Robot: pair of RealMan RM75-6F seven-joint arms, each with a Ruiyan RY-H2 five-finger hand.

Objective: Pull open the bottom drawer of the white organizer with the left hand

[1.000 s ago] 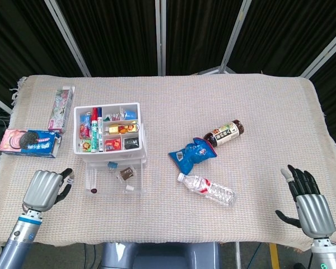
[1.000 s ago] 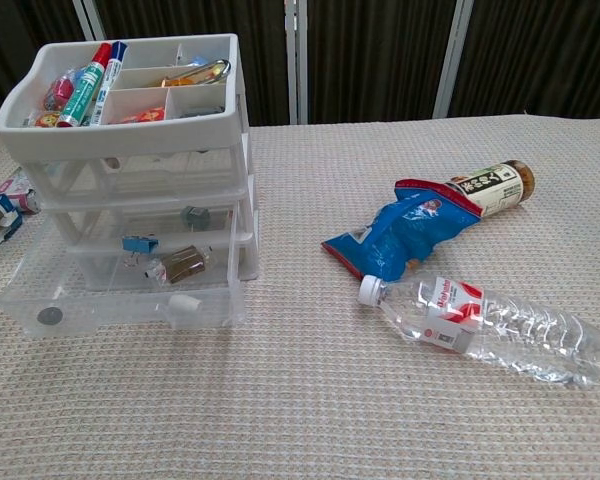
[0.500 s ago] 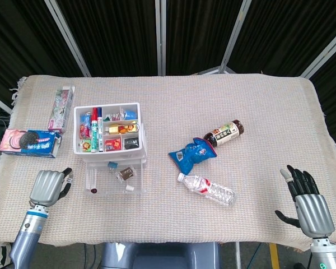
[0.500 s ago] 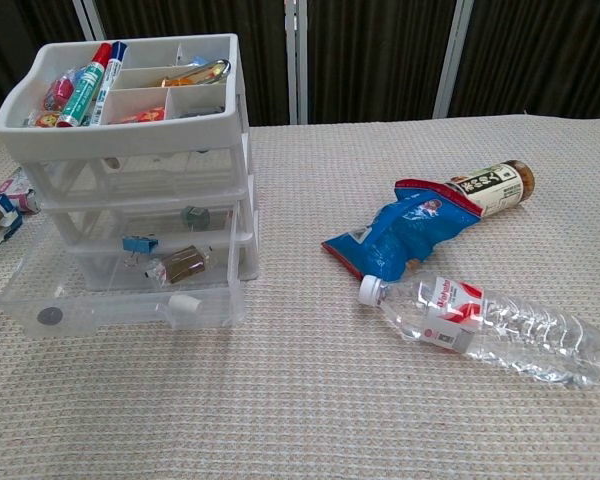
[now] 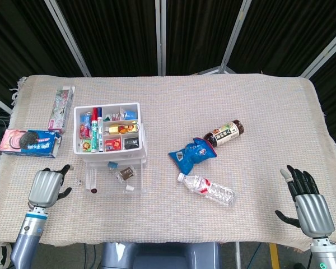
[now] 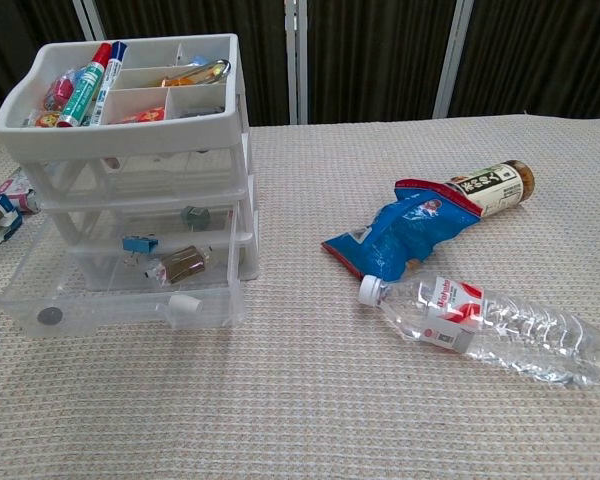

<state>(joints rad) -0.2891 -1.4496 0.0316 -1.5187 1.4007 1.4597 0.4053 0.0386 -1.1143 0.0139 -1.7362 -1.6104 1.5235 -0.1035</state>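
The white organizer (image 5: 107,128) (image 6: 130,110) stands left of the table's middle, its top tray filled with pens and small items. Its clear bottom drawer (image 5: 113,176) (image 6: 120,300) is pulled out toward me, with a few small items inside. In the head view my left hand (image 5: 45,188) hovers just left of the drawer's front, apart from it, fingers spread and holding nothing. The chest view does not show it. At the front right edge my right hand (image 5: 309,203) is open with its fingers spread, far from everything.
A blue snack bag (image 5: 191,153) (image 6: 405,235), a dark sauce bottle (image 5: 225,133) (image 6: 493,186) and a lying clear water bottle (image 5: 208,189) (image 6: 485,320) sit right of the organizer. A cookie box (image 5: 29,142) and a slim carton (image 5: 61,108) lie at the left.
My left hand has moved down and a little to the right, toward the drawer, and its fingers have spread. The drawer stays pulled out. The right hand has not moved.
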